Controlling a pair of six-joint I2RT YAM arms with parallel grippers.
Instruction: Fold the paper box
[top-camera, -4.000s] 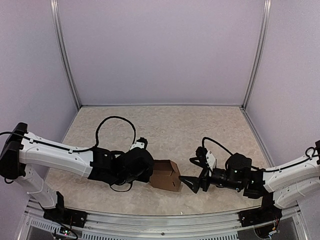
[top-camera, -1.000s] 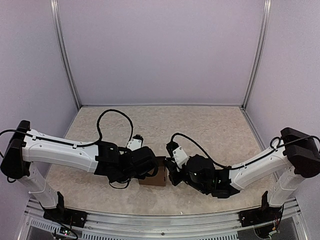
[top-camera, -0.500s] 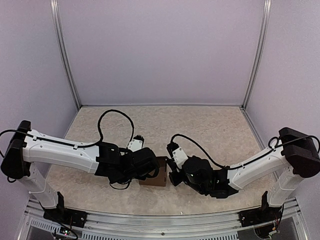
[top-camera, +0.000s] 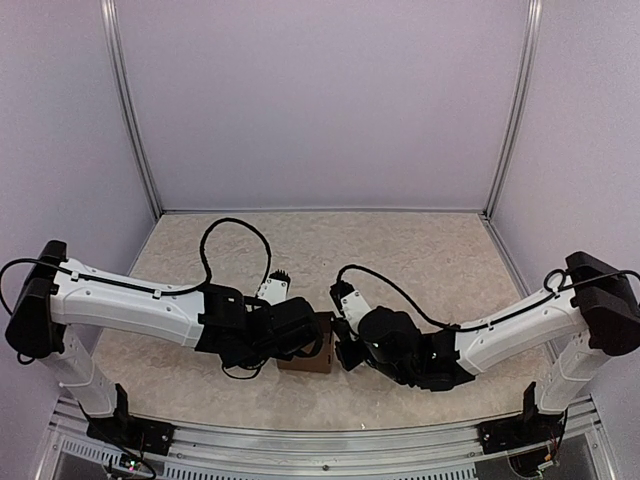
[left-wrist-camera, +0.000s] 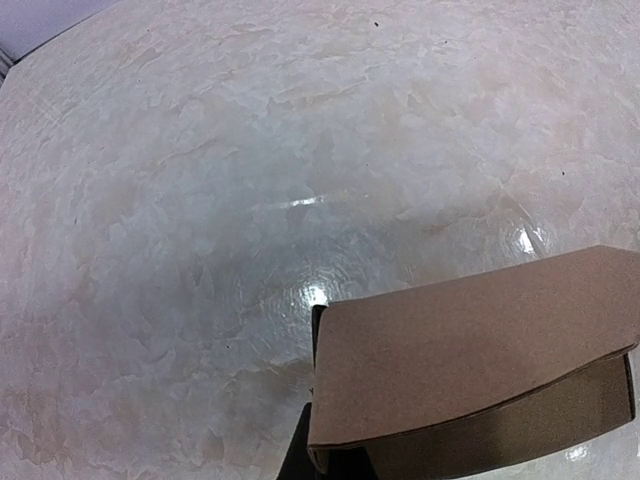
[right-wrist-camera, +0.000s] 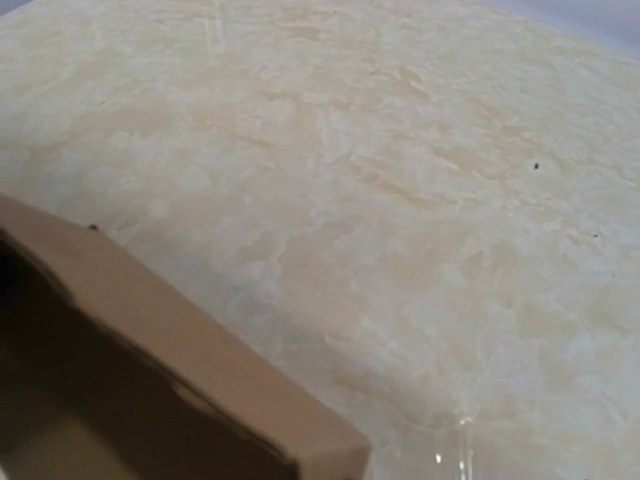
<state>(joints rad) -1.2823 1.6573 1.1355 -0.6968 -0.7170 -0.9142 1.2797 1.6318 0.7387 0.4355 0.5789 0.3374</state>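
The paper box (top-camera: 306, 358) is a small brown carton on the table near the front edge, wedged between my two grippers. My left gripper (top-camera: 312, 338) meets it from the left. In the left wrist view a curved brown flap of the box (left-wrist-camera: 470, 350) lies over the jaws, and one dark finger (left-wrist-camera: 298, 455) shows beside the cardboard edge, pinching it. My right gripper (top-camera: 341, 350) presses in against the box's right side. The right wrist view shows only a box wall (right-wrist-camera: 150, 320) and its dark inside at lower left; its fingers are hidden.
The beige marbled tabletop (top-camera: 400, 260) stretches back to the lilac walls and metal corner posts (top-camera: 135, 150). A black cable (top-camera: 235, 235) loops above the left arm, and another cable (top-camera: 395, 290) arches over the right arm.
The right arm has edged a little left, closer against the box. The left arm and the box have barely moved.
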